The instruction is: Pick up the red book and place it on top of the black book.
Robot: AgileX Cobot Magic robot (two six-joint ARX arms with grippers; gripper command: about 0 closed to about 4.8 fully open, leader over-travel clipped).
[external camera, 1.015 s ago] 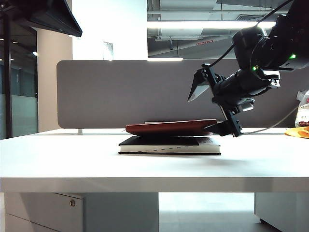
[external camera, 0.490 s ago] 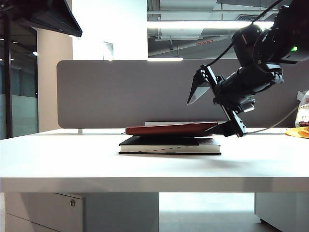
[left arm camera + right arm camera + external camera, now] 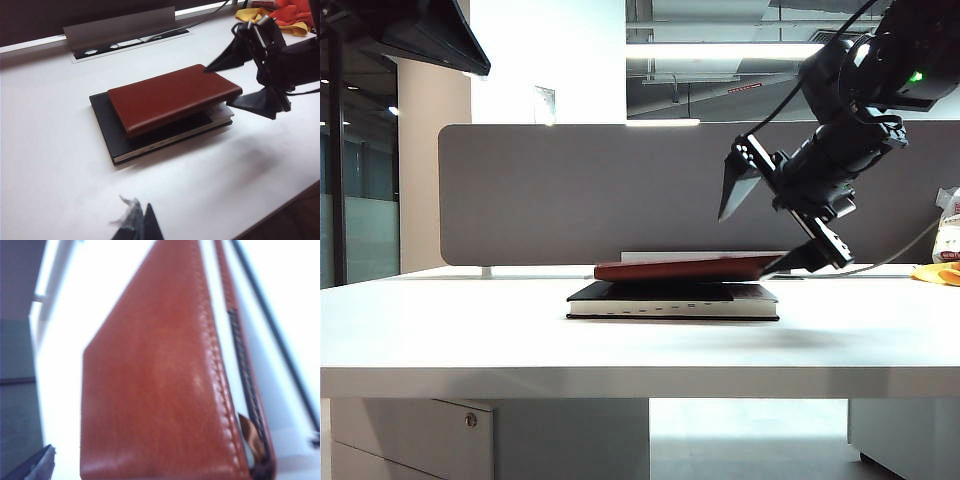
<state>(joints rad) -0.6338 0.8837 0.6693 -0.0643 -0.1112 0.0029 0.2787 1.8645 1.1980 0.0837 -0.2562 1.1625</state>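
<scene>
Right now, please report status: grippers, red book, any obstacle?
Right gripper open at red book's right end, lower finger under it. Red book atop black book. Left gripper clear, shut. No obstacle seen.

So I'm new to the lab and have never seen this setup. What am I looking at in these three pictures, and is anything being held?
It is a two-armed robot at a white table. One picture is taken from a camera facing the table; the other two come from cameras on each wrist.

On the table lies a black book with a red book on top of it, slightly tilted. The right gripper is at the red book's end with its jaws wide open, one finger above the book and one at its edge, so nothing is clamped. Its wrist camera sees the red cover up close.

The left gripper hangs above bare table nearby, holding nothing; it is shut.
</scene>
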